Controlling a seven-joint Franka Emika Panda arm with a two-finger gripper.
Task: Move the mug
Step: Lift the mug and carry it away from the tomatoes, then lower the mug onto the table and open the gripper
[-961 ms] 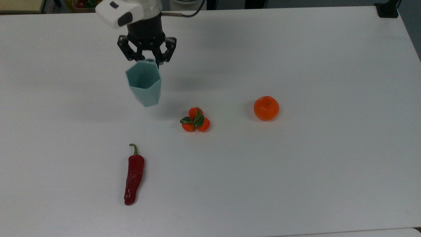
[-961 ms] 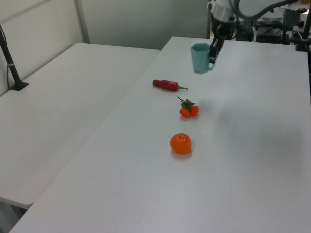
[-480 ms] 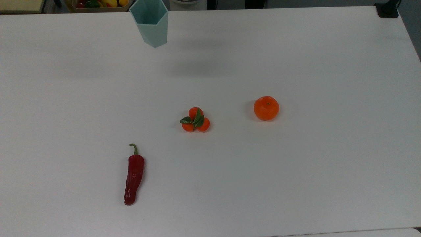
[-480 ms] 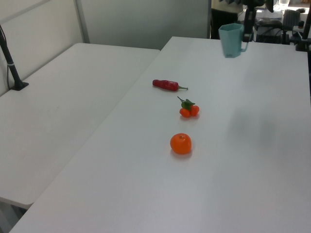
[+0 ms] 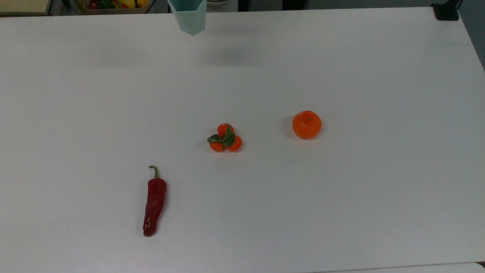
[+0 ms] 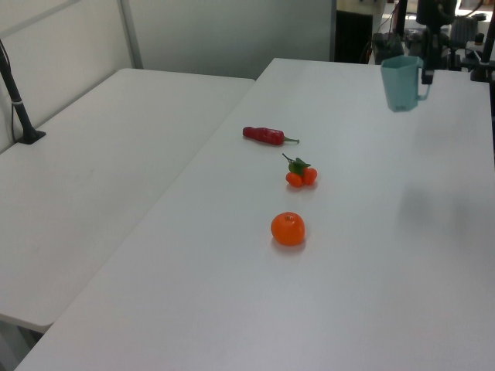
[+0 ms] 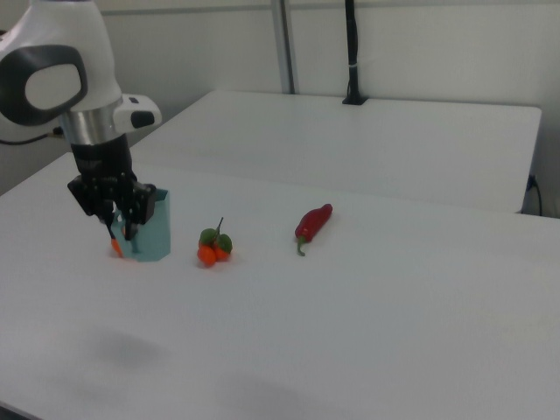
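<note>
Since the earlier frame your mug (image 5: 188,17) has risen toward the top view's upper edge, clear of the table (image 5: 341,189), gripper (image 7: 118,223) fingers clamped on its handle, so you have transport under way

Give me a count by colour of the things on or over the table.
Red: 1, pepper
Orange: 2, orange and fruit cluster
Teal: 1, mug, held in the air by the end effector
Total: 4

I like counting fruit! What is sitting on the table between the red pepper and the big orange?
The little bunch of three oranges with leaves sits between the red pepper and the big orange, seen in the top view.
</note>
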